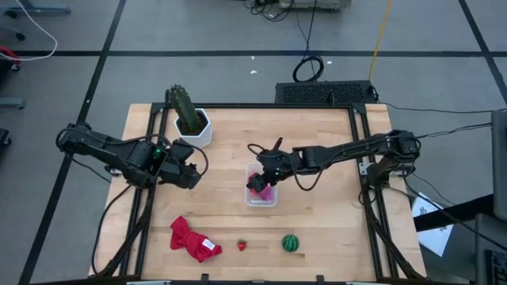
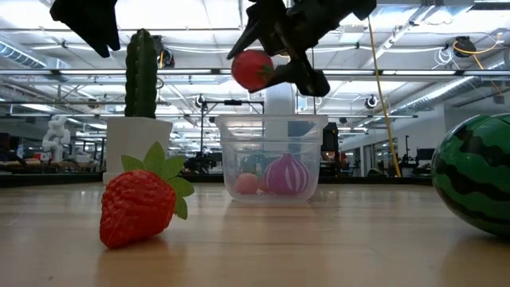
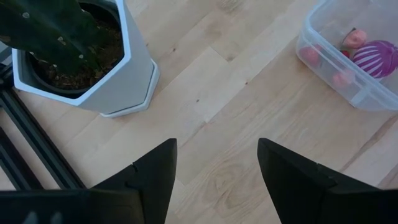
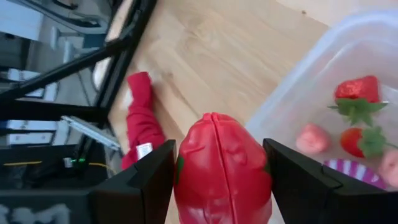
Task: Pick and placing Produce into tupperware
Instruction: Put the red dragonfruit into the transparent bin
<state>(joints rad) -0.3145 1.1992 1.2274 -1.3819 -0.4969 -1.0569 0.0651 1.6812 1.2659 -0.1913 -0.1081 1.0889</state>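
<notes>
Right gripper [image 4: 217, 168]: clenched on a smooth red toy fruit [image 4: 222, 169], above the small clear plastic rectangular tub [image 2: 272, 156] mid-desk, which contains a purple striped ball [image 2: 286, 174] and small strawberries. Left gripper [image 3: 216, 168]: released, empty, beside white hexagonal cactus pot [image 3: 121, 74]
</notes>
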